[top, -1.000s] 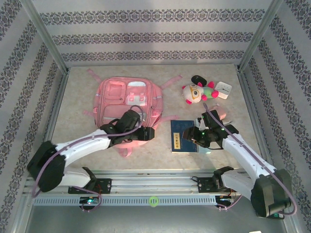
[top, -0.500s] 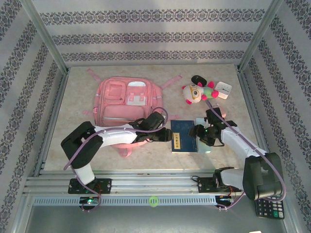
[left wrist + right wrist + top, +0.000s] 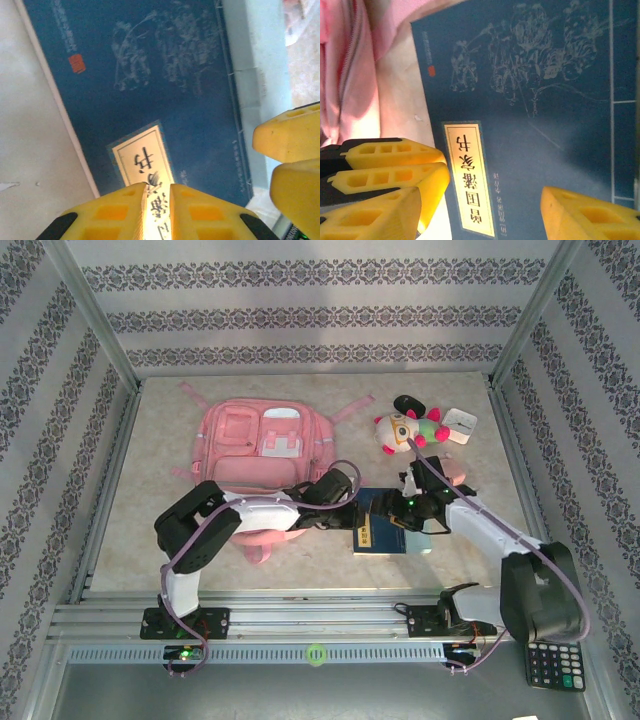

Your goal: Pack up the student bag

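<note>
Bright, even light from above casts soft shadows. Close up, the student bag (image 3: 340,65) looks washed-out and blurred.

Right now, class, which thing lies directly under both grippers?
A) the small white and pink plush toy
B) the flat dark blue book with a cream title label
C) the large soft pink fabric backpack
B: the left gripper and right gripper both hover over the dark blue book.

Top external camera looks down from high behind the near edge across the whole desk (image 3: 150,440), while left and right wrist cameras face downward at close range, all three views sharing the blue book (image 3: 150,90).
</note>
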### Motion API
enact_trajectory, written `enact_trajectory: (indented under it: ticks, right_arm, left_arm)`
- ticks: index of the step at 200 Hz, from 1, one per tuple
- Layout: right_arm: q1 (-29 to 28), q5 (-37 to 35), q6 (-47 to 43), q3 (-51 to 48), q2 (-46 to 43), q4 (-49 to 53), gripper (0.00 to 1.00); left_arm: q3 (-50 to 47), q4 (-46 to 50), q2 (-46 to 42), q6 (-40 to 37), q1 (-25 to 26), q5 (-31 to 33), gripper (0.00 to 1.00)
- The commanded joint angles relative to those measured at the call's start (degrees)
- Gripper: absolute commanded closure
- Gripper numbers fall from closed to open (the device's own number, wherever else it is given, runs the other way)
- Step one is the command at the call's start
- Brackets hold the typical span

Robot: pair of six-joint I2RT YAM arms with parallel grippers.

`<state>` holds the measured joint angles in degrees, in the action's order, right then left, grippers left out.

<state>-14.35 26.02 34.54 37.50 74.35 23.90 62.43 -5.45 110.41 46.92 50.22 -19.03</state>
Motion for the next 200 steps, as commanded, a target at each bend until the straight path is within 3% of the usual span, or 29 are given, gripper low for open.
enact_trajectory:
  ticks: [1,43,68,144,172,200]
  right_arm:
    - [1.35,-0.45,0.83,-0.43,3.24,0.23,0.34]
    - [5.26,-12.57,-1.76,1.38,4.33,7.66,0.31]
    - [5.99,-13.02,-3.85,2.52,5.93,8.09,0.31]
    - [6.13,15.12,-9.79,3.25,16.17,0.75,0.38]
    - [6.0,27.69,-8.08,1.02,11.31,-7.23,0.42]
    - [6.17,34.13,-6.79,0.5,7.64,-11.07,0.43]
  left_arm:
    - [0.08,1.16,1.37,-1.28,0.67,1.11,0.83]
    - [-4.01,2.26,1.13,-1.8,0.65,2.81,0.83]
    - [-5.58,1.74,0.96,-1.6,0.67,2.94,0.84]
    - [-5.77,1.25,2.09,-2.08,0.67,3.35,0.84]
    - [-6.07,1.07,2.07,-1.91,0.67,3.56,0.84]
    - [-5.89,0.79,2.41,-1.73,0.67,3.66,0.84]
